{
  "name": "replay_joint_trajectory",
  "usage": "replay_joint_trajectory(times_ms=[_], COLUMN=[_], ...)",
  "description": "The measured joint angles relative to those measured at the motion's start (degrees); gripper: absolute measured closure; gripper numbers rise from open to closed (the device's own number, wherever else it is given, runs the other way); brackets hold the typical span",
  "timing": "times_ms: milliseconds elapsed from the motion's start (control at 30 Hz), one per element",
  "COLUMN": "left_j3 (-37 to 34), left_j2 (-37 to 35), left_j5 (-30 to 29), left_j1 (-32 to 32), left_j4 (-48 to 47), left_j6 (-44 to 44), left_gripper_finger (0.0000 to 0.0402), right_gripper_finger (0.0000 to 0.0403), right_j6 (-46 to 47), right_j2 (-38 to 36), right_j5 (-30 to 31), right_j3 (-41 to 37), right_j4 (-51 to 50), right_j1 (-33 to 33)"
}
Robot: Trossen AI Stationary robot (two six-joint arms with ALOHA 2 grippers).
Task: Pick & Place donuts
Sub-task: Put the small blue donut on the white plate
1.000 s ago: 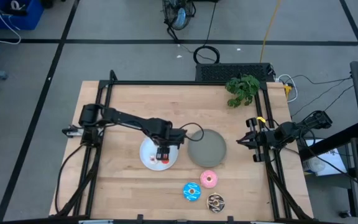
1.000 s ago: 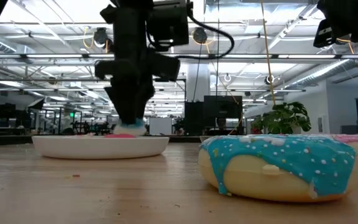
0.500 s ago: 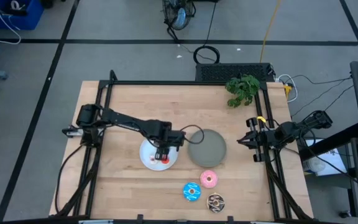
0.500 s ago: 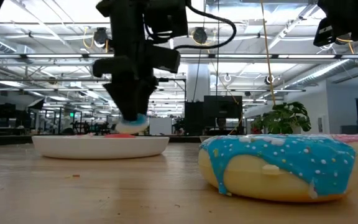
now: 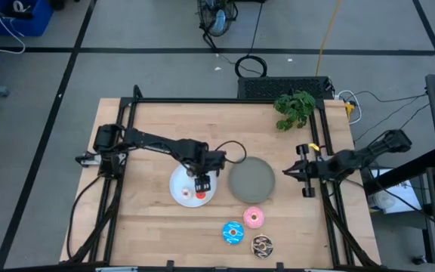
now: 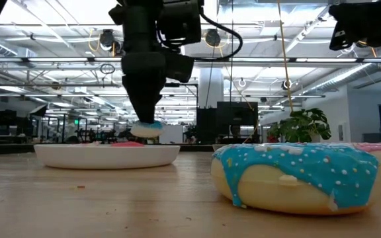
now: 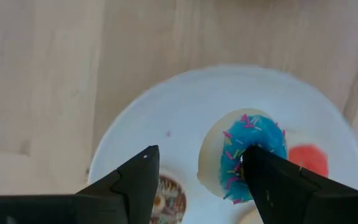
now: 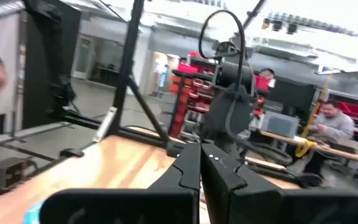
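Left hand [image 5: 203, 183] above white plate [image 5: 180, 193], tiny blue donut [image 7: 252, 155] at one finger

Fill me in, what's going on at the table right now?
The left tool holds a tiny blue donut just above the white plate, which also carries a red donut. The grey plate sits beside it. The big blue, pink and brown donuts lie on the table. The right tool is moving, shut.

Grey floor [image 5: 44, 83], ceiling lights [image 6: 38, 30], potted plant [image 5: 294, 108] behind.
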Motion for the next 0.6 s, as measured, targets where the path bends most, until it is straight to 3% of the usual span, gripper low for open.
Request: replay_joint_trajectory(times_ms=[267, 433, 600], left_j3=[0.0, 0.0, 0.0], left_j2=[0.0, -0.1, -0.1], left_j5=[-0.1, -2.0, -2.0], left_j1=[0.0, 0.1, -0.7], left_j4=[2.6, 3.4, 3.3], left_j6=[-2.4, -5.6, -5.6], left_gripper_finger=[0.0172, 0.0172, 0.0172], right_gripper_finger=[0.0403, 0.0403, 0.0403], right_j6=[1.5, 5.7, 2.5], right_j2=[26.2, 45.0, 63.7], right_j5=[4.0, 10.0, 12.2], right_j3=[1.6, 7.6, 14.7], right_j4=[19.3, 21.3, 35.4], right_j1=[0.0, -0.1, -0.9])
